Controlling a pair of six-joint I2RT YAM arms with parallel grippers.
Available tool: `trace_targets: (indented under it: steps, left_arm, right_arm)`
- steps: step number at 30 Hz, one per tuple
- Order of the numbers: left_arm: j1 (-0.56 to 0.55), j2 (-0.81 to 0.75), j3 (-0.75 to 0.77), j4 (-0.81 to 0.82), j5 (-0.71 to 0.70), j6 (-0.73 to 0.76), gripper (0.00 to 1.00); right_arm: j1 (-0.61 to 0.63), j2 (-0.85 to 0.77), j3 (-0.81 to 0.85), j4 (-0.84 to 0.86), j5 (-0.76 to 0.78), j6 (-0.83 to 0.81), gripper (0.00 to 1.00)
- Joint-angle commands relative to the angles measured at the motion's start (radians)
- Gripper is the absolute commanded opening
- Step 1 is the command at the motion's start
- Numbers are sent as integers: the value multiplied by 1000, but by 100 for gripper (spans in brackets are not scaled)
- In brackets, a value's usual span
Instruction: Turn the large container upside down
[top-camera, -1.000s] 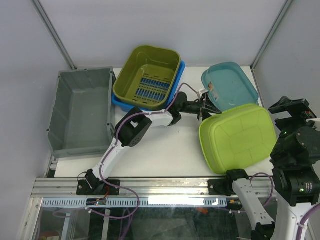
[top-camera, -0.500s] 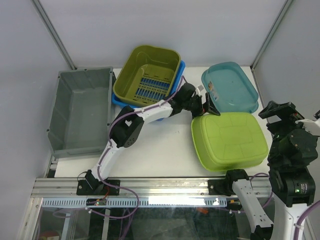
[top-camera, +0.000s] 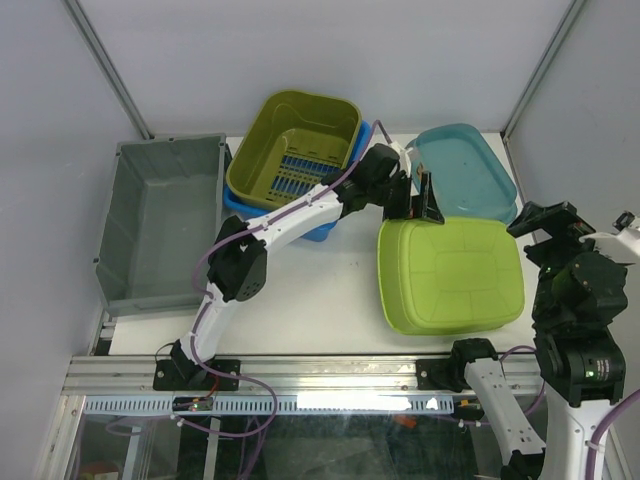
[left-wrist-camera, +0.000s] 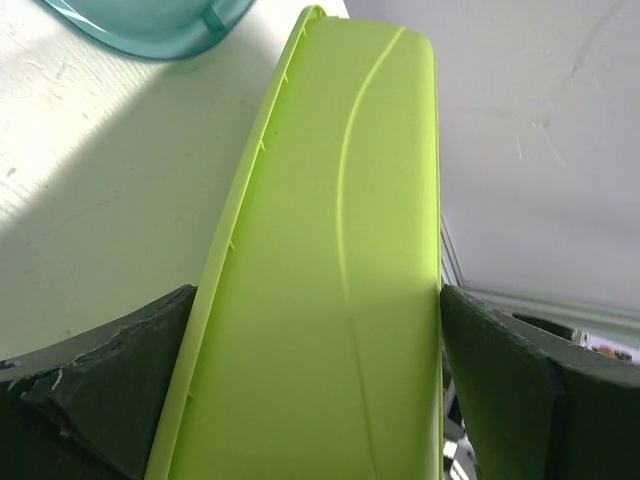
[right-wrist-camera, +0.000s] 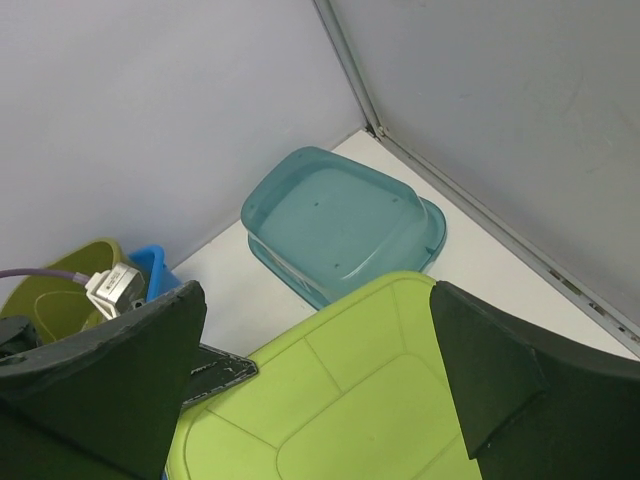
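Lime-green container upside down, held up above white table, front right | teal tub just behind it | left gripper at its far-left corner, jaws spread wide around its side from rim to base | right gripper beside its right edge, jaws wide apart, empty

We count five containers in all: one lime-green tub, one teal tub, one olive slotted basket, one blue tub and one grey crate. We also count two robot arms, the left arm and the right arm.
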Motion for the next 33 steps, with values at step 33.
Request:
trace_targets:
  steps: [33]
  left_arm:
    - [-1, -127, -141, 577, 327, -254, 99]
  right_arm:
    - [-1, 34, 25, 31, -158, -75, 99]
